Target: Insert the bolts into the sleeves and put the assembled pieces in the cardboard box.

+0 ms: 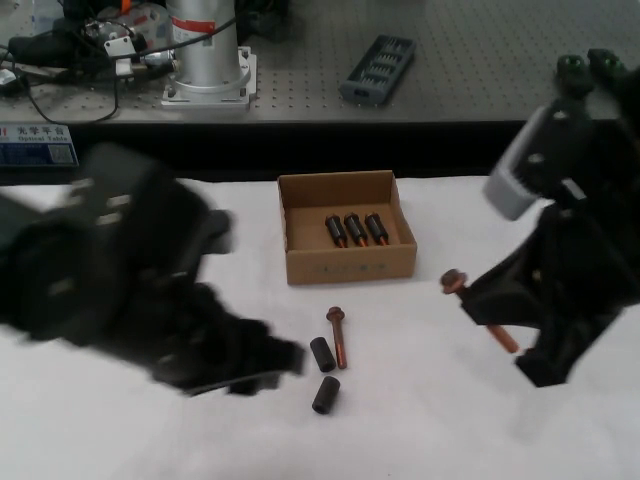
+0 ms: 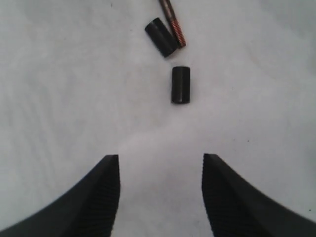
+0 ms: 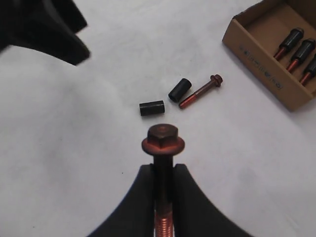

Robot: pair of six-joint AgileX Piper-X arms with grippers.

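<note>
Left fingers (image 2: 101,202) apart, sleeve (image 2: 180,85) beyond.

High view forward-down over bench (image 1: 450,420); 2 close wrist views, shared sleeves (image 2: 180,85).

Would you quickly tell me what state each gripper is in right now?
Left gripper: open, holding nothing.
Right gripper: closed on a bolt.

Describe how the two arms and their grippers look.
The left arm and right arm are black. The left gripper has two curved black fingers with finely ribbed inner faces. The right gripper has matching curved fingers; a light grey block sits on the right arm.
</note>
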